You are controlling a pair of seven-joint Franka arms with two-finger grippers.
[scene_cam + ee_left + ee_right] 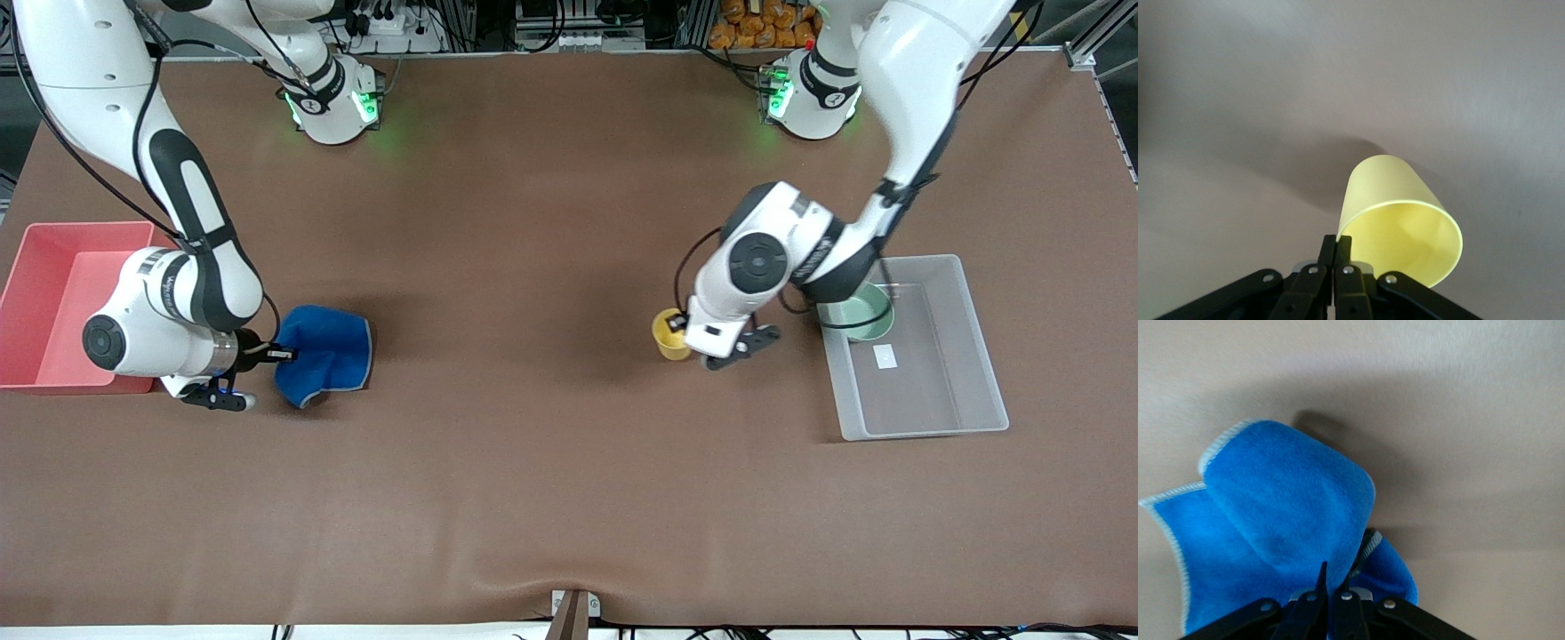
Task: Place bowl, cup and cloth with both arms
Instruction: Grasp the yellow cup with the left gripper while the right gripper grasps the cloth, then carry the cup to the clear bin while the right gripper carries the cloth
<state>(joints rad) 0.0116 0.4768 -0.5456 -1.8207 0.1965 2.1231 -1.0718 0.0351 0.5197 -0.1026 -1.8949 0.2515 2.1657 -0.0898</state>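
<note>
My left gripper [681,323] is shut on the rim of the yellow cup [669,335], which is over the table beside the clear bin. In the left wrist view the left gripper [1338,243] pinches the cup [1405,223] by its wall, and the cup is tilted. The mint green bowl [861,313] sits in the clear bin, partly hidden by the left arm. My right gripper [286,354] is shut on the blue cloth [327,354] beside the pink bin. In the right wrist view the right gripper [1339,575] grips the folded cloth [1281,510].
A clear plastic bin [973,356] stands toward the left arm's end of the table. A pink bin [53,298] stands at the right arm's end, partly covered by the right arm. Brown table surface [533,400] lies between them.
</note>
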